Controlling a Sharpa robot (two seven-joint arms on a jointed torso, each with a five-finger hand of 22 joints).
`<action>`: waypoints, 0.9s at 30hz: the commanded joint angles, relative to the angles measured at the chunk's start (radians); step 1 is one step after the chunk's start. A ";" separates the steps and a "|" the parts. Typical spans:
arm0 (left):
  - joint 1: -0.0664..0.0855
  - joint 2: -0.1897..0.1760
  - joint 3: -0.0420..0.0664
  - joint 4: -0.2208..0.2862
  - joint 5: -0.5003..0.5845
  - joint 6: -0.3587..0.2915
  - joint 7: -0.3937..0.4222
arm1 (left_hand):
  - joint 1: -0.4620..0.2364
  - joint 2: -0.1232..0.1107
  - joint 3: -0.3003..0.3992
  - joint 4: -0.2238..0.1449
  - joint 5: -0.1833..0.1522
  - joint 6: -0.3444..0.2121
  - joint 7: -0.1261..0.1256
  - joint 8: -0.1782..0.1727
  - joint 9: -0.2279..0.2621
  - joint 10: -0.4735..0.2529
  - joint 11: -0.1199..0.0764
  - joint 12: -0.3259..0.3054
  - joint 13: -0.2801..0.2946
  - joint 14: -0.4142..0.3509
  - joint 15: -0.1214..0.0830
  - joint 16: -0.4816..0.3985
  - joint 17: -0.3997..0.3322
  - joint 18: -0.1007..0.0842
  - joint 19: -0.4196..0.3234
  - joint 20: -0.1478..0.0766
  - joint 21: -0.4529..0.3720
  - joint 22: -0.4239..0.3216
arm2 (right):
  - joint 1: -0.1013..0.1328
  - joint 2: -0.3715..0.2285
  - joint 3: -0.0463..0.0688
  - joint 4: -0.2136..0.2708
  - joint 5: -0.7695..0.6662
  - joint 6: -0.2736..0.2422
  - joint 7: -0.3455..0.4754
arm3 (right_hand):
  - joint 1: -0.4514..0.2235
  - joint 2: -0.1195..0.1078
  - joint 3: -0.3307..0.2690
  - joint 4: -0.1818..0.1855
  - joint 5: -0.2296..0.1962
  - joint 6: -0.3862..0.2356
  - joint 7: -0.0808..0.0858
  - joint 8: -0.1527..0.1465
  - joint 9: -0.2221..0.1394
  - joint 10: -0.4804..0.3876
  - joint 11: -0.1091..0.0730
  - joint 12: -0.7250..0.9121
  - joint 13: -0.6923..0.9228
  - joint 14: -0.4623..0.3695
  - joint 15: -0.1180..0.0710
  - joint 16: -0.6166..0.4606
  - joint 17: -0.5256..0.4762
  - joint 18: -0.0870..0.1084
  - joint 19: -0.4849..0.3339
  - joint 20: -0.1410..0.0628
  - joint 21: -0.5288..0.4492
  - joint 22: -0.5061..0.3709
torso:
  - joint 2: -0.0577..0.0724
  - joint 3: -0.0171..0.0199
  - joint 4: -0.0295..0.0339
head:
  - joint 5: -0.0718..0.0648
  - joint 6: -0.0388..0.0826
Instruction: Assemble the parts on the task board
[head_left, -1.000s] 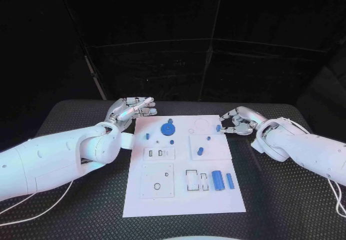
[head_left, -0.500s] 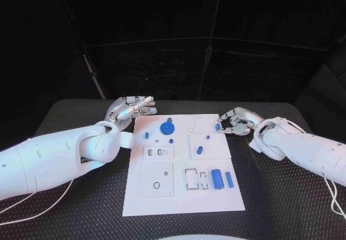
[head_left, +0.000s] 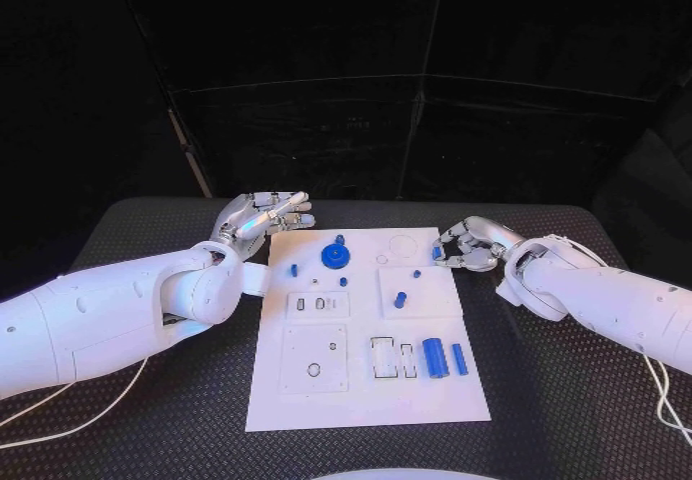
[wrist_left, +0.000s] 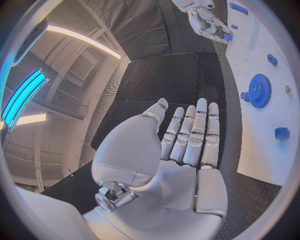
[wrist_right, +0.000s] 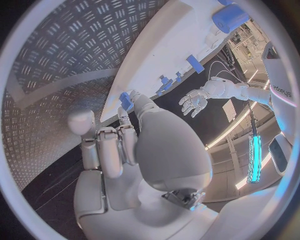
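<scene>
White task board (head_left: 361, 390) lying flat at centre of black bench (head_left: 562, 400); blue gear (head_left: 335, 257) seated near the board's far end, two blue cylinders (head_left: 444, 357) lying side by side toward its near right corner, smaller blue pegs scattered between. Right hand (head_left: 464, 245) positioned at the board's far right edge, fingers (wrist_right: 128, 131) curled in; small blue part (wrist_right: 127, 100) pinched at the fingertips, right at the board's rim, visible in both head and right wrist views. Left hand (head_left: 260, 220) raised just beyond the board's far left corner, palm open, fingers (wrist_left: 194, 131) held straight and close together, nothing held; gear and nearest pegs well apart from that hand, no contact with the board.
</scene>
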 joint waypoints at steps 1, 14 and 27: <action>0.001 0.001 0.001 0.001 -0.006 0.012 0.005 | 0.009 0.002 0.001 -0.004 -0.001 0.006 0.015 -0.006 -0.001 0.006 0.001 -0.005 0.000 0.006 0.002 -0.007 -0.002 0.014 0.008 -0.002 -0.001 -0.002 | 0.001 0.002 0.000 -0.001 -0.005 0.012 0.006 | 0.000 0.015 -0.008 -0.001 -0.001 0.010 -0.001 0.004 0.001 0.019 -0.006 0.006 0.129 0.088 -0.009 0.004 0.193 0.000 0.007 -0.002 0.007 0.003 | 0.000 -0.0002 0.0001 | -0.001 0.001; 0.001 0.002 0.001 0.001 -0.006 0.012 0.004 | 0.008 0.002 0.001 -0.005 -0.001 0.006 0.015 -0.007 -0.001 0.007 0.002 -0.006 0.000 0.006 0.002 -0.007 -0.002 0.014 0.008 -0.002 -0.001 -0.002 | 0.001 0.011 0.001 -0.013 -0.004 0.009 0.006 | -0.002 0.035 -0.003 0.001 -0.003 0.046 -0.011 0.016 0.001 0.024 -0.014 0.013 0.136 0.090 -0.015 0.006 0.200 -0.002 0.014 -0.008 0.013 0.014 | 0.000 -0.0001 -0.0007 | -0.001 -0.002; 0.001 0.001 0.001 0.001 -0.006 0.015 0.001 | 0.008 0.002 0.001 -0.005 -0.001 0.005 0.016 -0.007 -0.001 0.007 0.002 -0.006 0.000 0.007 0.002 -0.007 -0.002 0.014 0.009 -0.002 -0.001 -0.002 | 0.001 0.011 0.001 -0.012 0.061 -0.047 0.026 | 0.004 0.080 0.018 -0.002 -0.012 0.131 -0.045 0.052 0.011 0.045 -0.043 0.040 0.163 0.095 -0.040 0.014 0.221 -0.008 0.037 -0.029 0.031 0.050 | -0.001 0.0003 -0.0002 | -0.001 -0.004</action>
